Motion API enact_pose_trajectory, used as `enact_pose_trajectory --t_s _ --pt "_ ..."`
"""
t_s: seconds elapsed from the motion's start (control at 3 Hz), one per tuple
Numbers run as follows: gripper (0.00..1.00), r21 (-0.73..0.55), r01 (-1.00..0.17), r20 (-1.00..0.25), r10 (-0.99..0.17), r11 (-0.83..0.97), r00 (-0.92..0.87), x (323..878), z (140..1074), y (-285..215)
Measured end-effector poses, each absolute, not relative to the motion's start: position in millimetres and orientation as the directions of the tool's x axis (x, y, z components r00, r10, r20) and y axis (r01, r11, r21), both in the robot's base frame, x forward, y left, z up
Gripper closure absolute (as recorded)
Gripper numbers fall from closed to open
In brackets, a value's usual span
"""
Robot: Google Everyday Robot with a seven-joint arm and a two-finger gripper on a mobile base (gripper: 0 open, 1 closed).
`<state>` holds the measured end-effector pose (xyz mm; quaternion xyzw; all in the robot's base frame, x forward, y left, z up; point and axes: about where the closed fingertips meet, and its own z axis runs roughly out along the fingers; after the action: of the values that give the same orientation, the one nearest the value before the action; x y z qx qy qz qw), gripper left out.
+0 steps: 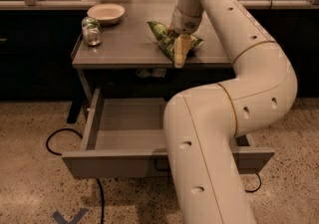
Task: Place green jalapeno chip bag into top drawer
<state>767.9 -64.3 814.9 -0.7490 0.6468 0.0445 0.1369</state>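
Observation:
The green jalapeno chip bag [162, 36] lies crinkled on the grey table top [119, 51], right of centre near the front edge. My gripper [180, 53] comes down from above onto the bag's right half and covers part of it. The top drawer [119, 161] stands pulled out below the table, with its grey inside bare. My white arm crosses in front of the drawer's right half and hides the middle of its front panel.
A pale bowl [105, 13] sits at the table's back left. A small green-topped jar [91, 31] stands in front of it. A black cable [55, 138] loops on the speckled floor left of the drawer. A dark counter runs behind the table.

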Motion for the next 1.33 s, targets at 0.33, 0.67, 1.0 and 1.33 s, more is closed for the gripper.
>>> enact_pose_trajectory --t_s 0.33,0.67,1.0,1.33 --pt "0.42 -0.148 -0.981 -0.244 -0.957 -0.126 0.159 768 815 -64" --pt "0.65 -0.193 -0.972 -0.234 -0.956 -0.134 0.178 774 828 -57" --pt "0.89 -0.265 -0.947 -0.156 -0.962 -0.179 0.225 769 873 -41" --pt "1.00 -0.354 -0.902 -0.061 -0.956 -0.249 0.288 758 922 15"
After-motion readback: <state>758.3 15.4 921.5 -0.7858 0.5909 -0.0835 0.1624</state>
